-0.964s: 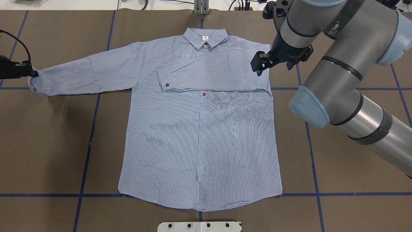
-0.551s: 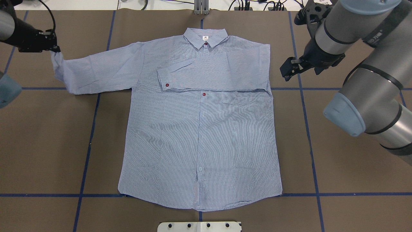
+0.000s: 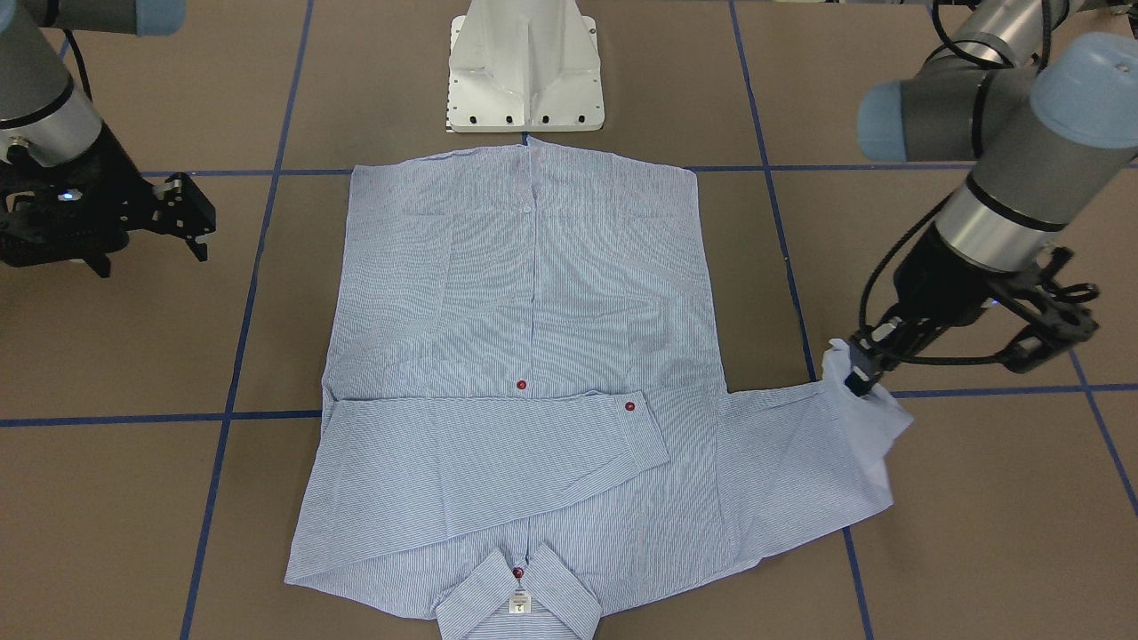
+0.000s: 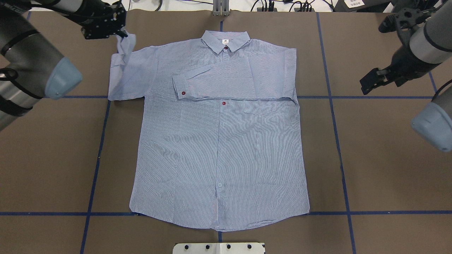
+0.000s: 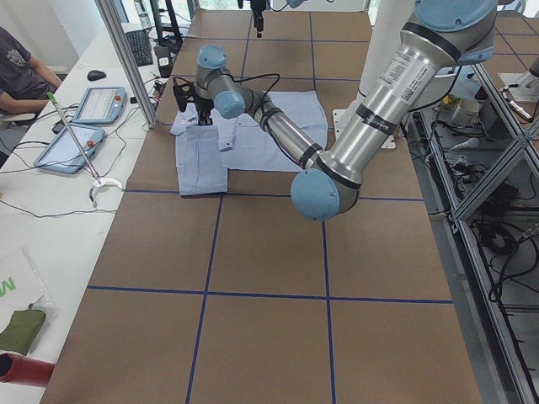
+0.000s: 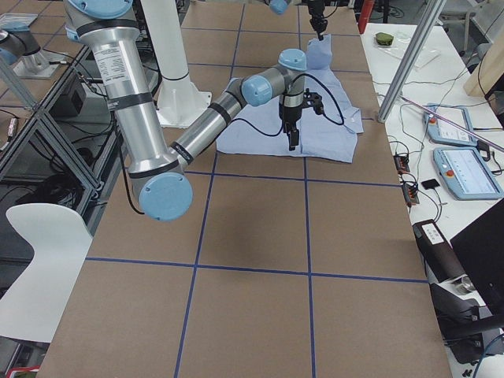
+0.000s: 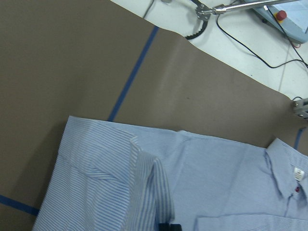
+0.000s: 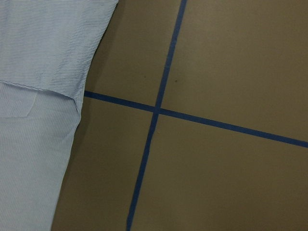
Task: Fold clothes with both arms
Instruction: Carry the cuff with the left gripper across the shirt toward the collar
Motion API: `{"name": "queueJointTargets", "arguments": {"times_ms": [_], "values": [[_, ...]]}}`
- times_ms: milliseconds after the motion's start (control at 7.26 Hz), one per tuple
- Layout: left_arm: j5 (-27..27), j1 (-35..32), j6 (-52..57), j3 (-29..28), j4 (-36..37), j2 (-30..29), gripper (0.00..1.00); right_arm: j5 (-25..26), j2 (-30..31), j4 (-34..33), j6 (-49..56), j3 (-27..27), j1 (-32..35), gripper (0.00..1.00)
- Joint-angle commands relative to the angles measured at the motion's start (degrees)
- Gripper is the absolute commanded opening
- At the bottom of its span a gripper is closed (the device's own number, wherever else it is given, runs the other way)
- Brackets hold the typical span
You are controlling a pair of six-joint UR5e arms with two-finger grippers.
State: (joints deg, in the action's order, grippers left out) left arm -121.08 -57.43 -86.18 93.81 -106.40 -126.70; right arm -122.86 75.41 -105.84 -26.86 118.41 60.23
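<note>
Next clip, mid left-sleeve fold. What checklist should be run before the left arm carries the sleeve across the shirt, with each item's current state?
1. Left gripper shut on the left sleeve: ok.
2. Right sleeve lying flat across the chest: ok.
3. Right gripper open and off the shirt: ok.
4. Shirt body and hem flat on the table: ok.
5. Sleeve cloth smooth at the grip: not ok, bunched.
6. How deep the grip bites into the cloth: cannot tell.
</note>
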Motion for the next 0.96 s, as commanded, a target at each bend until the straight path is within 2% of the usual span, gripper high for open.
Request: {"name": "queueJointTargets", "arguments": {"times_ms": [0,276,827], "values": [[0.2,3.4,-9.4,-4.2,0.1,-9.8,0.0,-4.4,4.7,0.1,6.0,0.5,4.9,1.0],[1.2,6.2,-16.8,-10.0,0.1,-18.1,0.0,-5.0,5.5,0.1,7.6,0.3,5.9,1.0],[2.2,8.3,-18.3,-10.1,-0.1,-18.7,0.0,-5.1,5.7,0.1,7.6,0.3,6.1,1.0]]}}
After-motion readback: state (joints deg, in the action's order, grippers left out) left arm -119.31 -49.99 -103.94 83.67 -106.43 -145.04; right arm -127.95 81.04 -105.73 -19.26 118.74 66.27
